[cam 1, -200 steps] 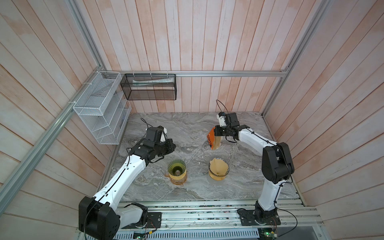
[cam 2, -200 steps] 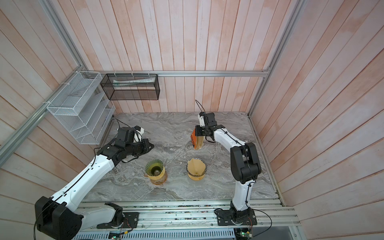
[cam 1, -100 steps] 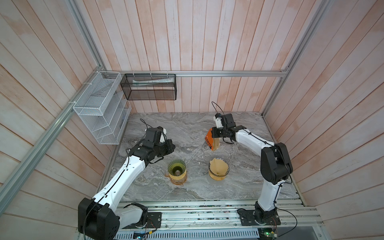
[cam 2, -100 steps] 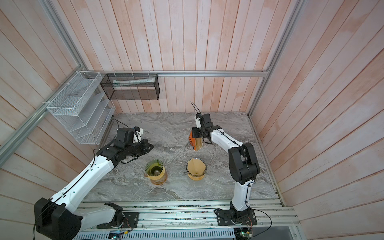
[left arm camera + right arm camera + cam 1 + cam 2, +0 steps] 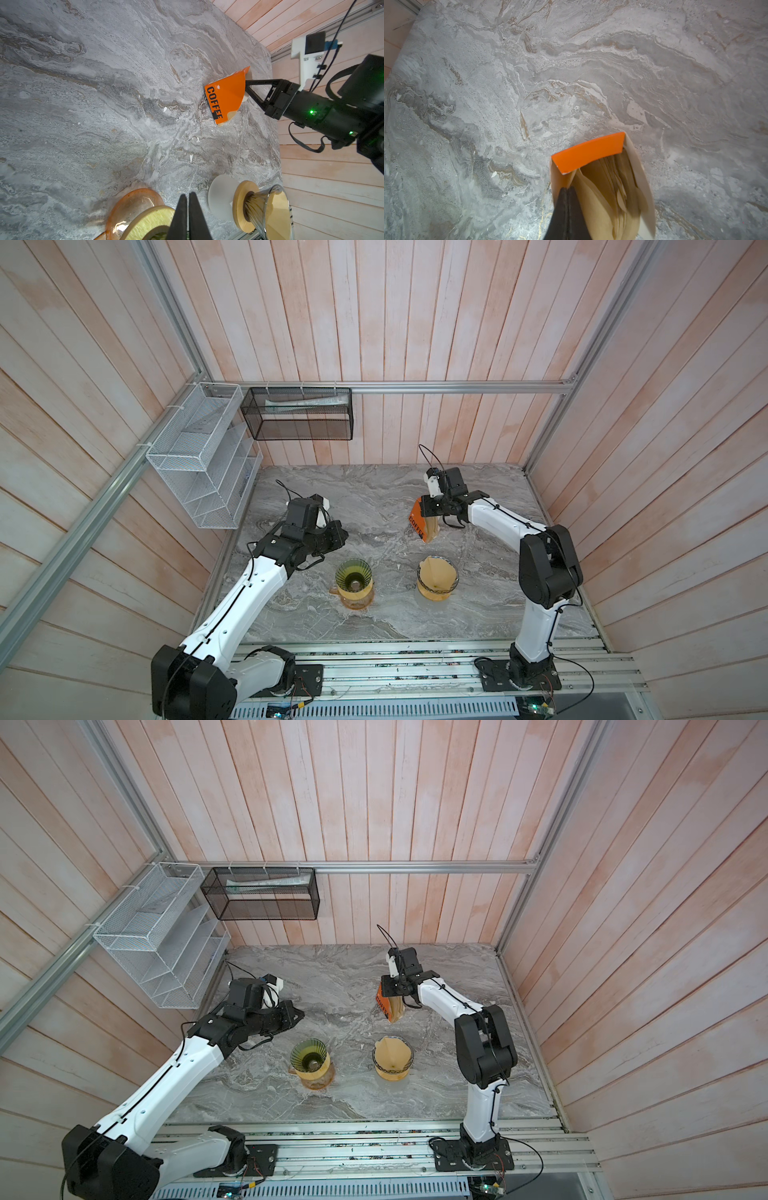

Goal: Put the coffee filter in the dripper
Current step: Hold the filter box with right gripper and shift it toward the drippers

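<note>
Your right gripper (image 5: 566,190) has its 2 fingers pinched together at 1 corner of the open mouth of the orange filter pack (image 5: 588,152), right where the orange front meets the outermost brown sheet. You cannot tell whether they bite card, paper or both. The stacked coffee filters (image 5: 604,182) sit inside the pack, just beside the fingertips. In both top views the pack stands tilted toward the back of the marble table (image 5: 374,497), well apart from the 2 drippers nearer the front; whether its bottom touches the stone is unclear. The clear dripper (image 5: 257,209), on the right, has 1 brown filter (image 5: 432,572) in it. The green dripper (image 5: 353,574), on the left, sits on an amber server (image 5: 357,600). Your left gripper (image 5: 188,196) is closed on nothing and hangs just behind the green dripper.
</note>
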You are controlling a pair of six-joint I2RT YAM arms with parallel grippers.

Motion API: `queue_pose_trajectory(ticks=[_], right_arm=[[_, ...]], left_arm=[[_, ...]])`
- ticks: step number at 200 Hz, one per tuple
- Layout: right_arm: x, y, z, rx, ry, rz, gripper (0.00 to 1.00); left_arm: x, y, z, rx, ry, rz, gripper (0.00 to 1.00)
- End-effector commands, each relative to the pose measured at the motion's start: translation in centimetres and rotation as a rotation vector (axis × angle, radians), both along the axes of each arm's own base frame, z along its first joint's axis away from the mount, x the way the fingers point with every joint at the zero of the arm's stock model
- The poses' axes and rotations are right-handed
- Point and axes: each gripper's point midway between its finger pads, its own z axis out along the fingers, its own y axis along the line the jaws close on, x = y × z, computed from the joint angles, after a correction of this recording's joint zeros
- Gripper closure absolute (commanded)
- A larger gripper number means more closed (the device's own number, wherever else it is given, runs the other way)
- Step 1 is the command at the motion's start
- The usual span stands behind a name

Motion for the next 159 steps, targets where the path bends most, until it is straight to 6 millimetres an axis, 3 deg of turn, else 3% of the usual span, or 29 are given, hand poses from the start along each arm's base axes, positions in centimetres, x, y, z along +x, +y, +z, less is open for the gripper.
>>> queue_pose_trajectory(ticks=[1, 159], right_arm=[[0.1, 0.3, -0.8, -0.008, 0.024, -0.014, 1.0], [-1.4, 0.4, -1.2, -0.03, 0.063, -0.036, 1.0]], left_arm=[[-0.2, 0.1, 0.1, -0.001, -0.025, -0.013, 0.91], [-0.5, 0.3, 0.0, -0.009, -0.031, -0.015, 0.91]])
